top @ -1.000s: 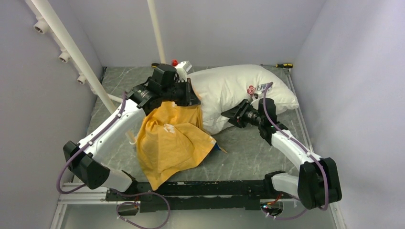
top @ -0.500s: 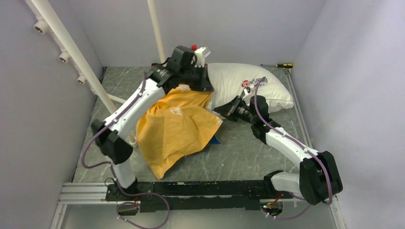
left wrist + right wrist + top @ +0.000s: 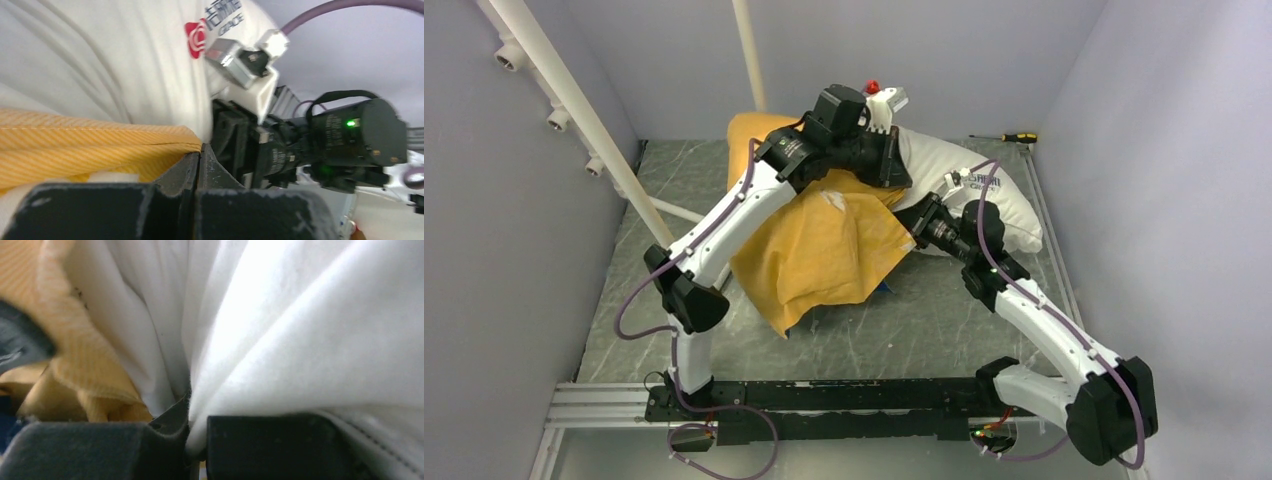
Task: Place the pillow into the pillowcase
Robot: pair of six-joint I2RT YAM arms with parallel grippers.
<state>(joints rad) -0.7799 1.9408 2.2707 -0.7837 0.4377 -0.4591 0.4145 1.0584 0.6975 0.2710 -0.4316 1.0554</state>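
Observation:
The white pillow (image 3: 989, 205) lies at the back right of the table, its left part covered by the yellow-orange pillowcase (image 3: 824, 250). My left gripper (image 3: 896, 172) is over the pillow's top edge. In the left wrist view this gripper (image 3: 200, 150) is shut on the pillowcase's hem (image 3: 100, 145), with the pillow (image 3: 100, 60) and its red logo just beyond. My right gripper (image 3: 924, 215) sits at the case's opening. Seen from the right wrist, it (image 3: 192, 400) is shut on a fold of white pillow (image 3: 300, 340) fabric, with the pillowcase (image 3: 75, 355) bunched to its left.
A yellow-handled screwdriver (image 3: 1016, 137) lies at the back right edge. White pipes (image 3: 574, 110) slant along the left wall and a white pole (image 3: 749, 60) stands at the back. Grey walls close in on three sides. A metal rail (image 3: 824, 395) runs along the front.
My left arm has swung back and right, dragging the pillowcase further over the pillow. The right gripper has closed on pillow fabric and moved up.

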